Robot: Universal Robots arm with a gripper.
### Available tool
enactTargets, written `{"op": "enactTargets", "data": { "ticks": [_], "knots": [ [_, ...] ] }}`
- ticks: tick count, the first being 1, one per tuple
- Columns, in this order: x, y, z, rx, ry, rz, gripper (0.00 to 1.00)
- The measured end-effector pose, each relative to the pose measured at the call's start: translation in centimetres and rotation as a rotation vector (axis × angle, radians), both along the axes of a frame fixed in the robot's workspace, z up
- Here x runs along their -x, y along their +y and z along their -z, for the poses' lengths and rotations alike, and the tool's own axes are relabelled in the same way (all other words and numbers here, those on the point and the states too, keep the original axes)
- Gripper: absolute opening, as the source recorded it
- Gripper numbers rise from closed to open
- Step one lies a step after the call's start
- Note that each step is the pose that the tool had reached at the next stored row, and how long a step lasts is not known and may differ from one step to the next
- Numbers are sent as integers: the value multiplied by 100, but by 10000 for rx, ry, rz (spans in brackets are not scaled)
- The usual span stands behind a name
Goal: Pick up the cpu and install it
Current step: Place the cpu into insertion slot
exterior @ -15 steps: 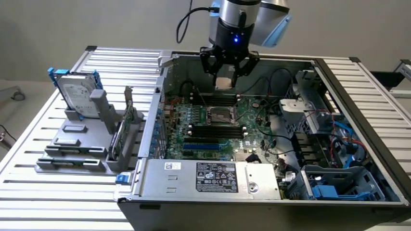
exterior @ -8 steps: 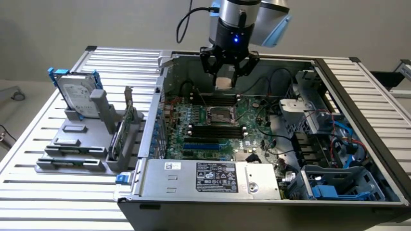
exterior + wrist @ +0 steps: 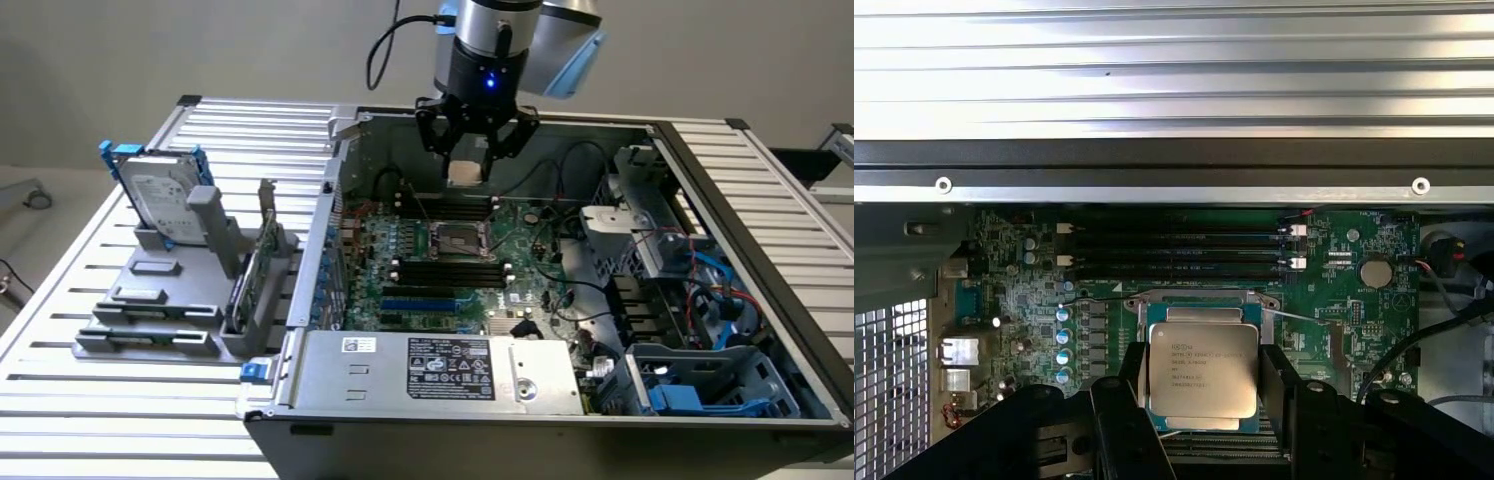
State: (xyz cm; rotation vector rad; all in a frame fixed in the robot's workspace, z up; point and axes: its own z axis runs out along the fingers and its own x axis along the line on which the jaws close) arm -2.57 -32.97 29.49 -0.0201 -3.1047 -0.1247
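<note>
Your black two-fingered gripper (image 3: 469, 160) is clenched on the cpu (image 3: 1203, 372), a small flat square chip with a silver-grey metal lid and fine printed lettering. The black fingers (image 3: 1279, 385) press on two opposite edges of the chip. It lies flat between them, lid towards the wrist camera.

In the exterior view the chip hangs in the air inside the open grey metal computer case (image 3: 334, 380), apart from the green motherboard (image 3: 527, 240) below it. It is not yet seated.

The wrist view looks straight down past the chip. The silver-framed square processor socket (image 3: 451, 240) shows behind the chip, its frame peeking out along the chip's edges. Rows of long black memory slots (image 3: 1174, 245) run on either side of the socket.

As a judgement: the grip looks even, and the chip looks close to square with the socket frame. To do this step well, hold the chip level and match its edges to the frame on all four sides. Check that the marked corner agrees with the socket, which cannot be read here. Do not slide it sideways across the socket, whose contacts probably bend easily.

Outside the case, on the exterior view's left, a silver hard drive with blue brackets (image 3: 160, 200) stands on a grey holder. It rests on the slatted aluminium table (image 3: 80, 400), well apart from the work.
</note>
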Motion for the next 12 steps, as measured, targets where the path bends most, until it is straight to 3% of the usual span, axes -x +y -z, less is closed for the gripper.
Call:
{"op": "enactTargets", "data": {
  "ticks": [7, 12],
  "knots": [
    [2, 0, 4, -1, -9, 72, 55],
    [2, 0, 34, 0, -11, 948, 55]
  ]
}}
